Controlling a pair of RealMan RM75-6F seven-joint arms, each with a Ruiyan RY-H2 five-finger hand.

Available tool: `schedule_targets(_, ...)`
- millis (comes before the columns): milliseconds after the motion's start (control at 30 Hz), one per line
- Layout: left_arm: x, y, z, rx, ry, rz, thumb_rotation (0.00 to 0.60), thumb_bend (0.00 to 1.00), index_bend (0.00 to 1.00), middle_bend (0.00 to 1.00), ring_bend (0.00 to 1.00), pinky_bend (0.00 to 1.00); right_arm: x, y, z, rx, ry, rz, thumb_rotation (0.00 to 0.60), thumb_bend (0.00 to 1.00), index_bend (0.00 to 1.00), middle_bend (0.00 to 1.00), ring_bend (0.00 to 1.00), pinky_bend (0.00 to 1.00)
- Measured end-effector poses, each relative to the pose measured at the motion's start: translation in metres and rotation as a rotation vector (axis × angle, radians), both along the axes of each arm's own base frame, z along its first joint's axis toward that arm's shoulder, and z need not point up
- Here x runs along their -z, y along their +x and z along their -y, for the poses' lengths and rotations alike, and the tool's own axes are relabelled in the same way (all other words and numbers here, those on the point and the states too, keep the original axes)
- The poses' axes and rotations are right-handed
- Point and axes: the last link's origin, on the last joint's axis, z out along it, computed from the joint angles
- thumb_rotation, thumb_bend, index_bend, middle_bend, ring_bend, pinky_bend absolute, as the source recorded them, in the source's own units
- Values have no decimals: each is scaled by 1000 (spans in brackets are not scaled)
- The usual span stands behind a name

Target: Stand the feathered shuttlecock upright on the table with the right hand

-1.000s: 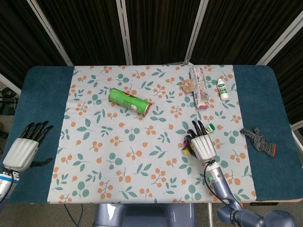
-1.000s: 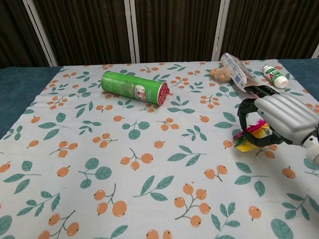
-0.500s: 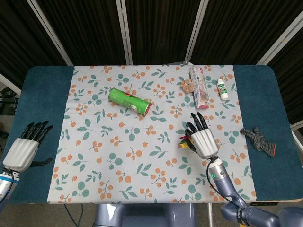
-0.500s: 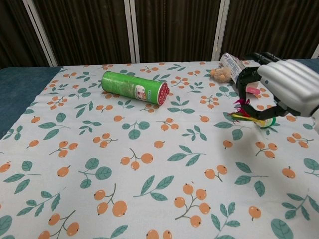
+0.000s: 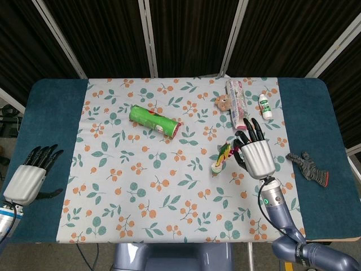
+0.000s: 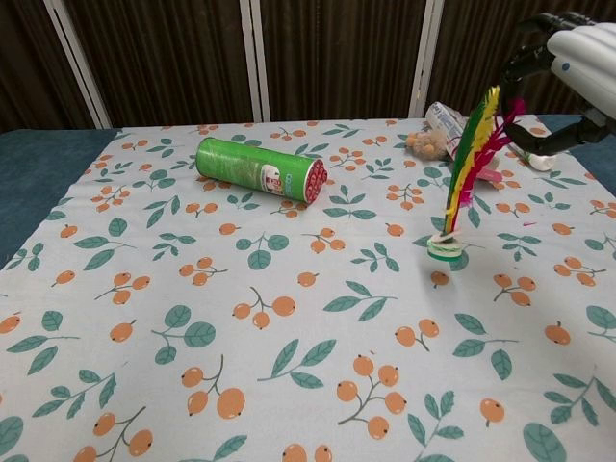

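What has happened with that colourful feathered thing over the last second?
The right hand lifted the shuttlecock off the cloth, swung it up and now has it nearly upright, base towards the table, feather tips near its fingers; whether it still holds them is unclear. The left hand, green can and glove stayed put.

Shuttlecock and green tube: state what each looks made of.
Shuttlecock: dyed feathers, matte and wispy, in yellow, green, red and pink strands, on a flat disc base that looks like rubber or plastic, hard to tell. Green tube: a smooth, slightly glossy printed wrap, likely coated cardboard, with a red end cap that seems plastic.
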Motion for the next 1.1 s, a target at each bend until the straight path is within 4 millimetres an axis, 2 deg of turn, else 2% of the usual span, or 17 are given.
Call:
schedule_targets(167,0,0,0,0,0,0,533,173,73,0,0,0,-4,-2,3,20,-14,2,600,360,632,336,33,0)
schedule_targets(1100,0,0,0,-1,-1,1,534,176,73,0,0,0,0,-26,6,97,-22,-5,600,360,632,336,37,0)
